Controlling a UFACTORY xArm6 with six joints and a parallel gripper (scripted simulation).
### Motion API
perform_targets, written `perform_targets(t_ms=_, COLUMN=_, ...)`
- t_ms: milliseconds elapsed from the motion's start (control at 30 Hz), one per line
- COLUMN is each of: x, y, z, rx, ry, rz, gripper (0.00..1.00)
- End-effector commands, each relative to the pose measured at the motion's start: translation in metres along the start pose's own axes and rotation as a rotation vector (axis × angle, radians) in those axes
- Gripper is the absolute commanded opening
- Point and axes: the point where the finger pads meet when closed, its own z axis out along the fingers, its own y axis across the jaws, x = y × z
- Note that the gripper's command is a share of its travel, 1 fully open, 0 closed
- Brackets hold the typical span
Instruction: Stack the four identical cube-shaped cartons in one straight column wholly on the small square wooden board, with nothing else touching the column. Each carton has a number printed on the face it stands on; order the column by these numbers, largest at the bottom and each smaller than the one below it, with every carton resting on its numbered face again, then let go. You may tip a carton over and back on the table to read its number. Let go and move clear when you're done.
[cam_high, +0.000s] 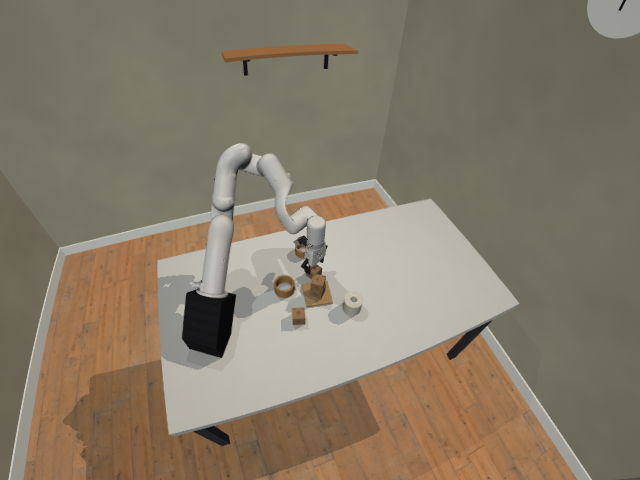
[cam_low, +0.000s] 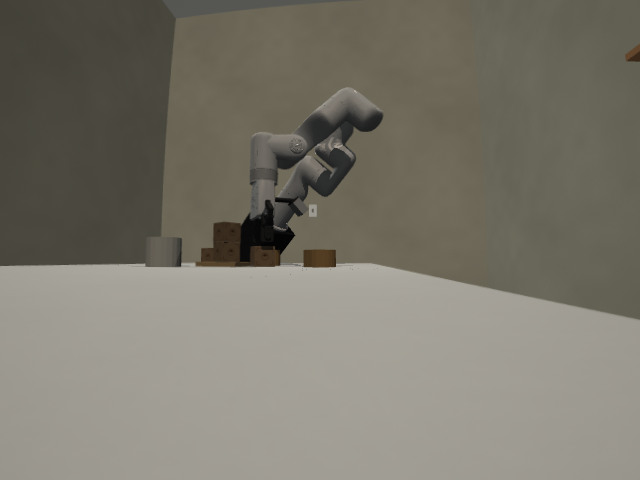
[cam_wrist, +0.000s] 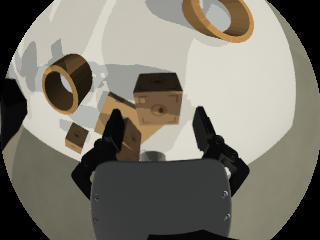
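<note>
Cartons – two stacked on the board, one under the spread, unladen tool, one apart on the worktop.

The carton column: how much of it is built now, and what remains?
Two cartons are stacked on the wooden board. The open gripper hangs empty over a third carton beside the board. A fourth carton stands apart on the table. Both need stacking; number order cannot be checked.
</note>
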Motion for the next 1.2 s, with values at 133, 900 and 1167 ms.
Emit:
perform_targets(t_ms=133, x=-0.001, y=0.001, z=0.010, rx=-0.003, ry=-0.001, rz=-0.001, gripper=1.00)
perform_targets(t_ms=900, x=-0.001, y=0.001, z=0.028, rx=-0.002, ry=-0.001, rz=-0.001, gripper=1.00)
perform_targets(t_ms=1167, x=-0.001, y=0.001, z=0.032, rx=-0.002, ry=-0.001, rz=-0.001, gripper=1.00)
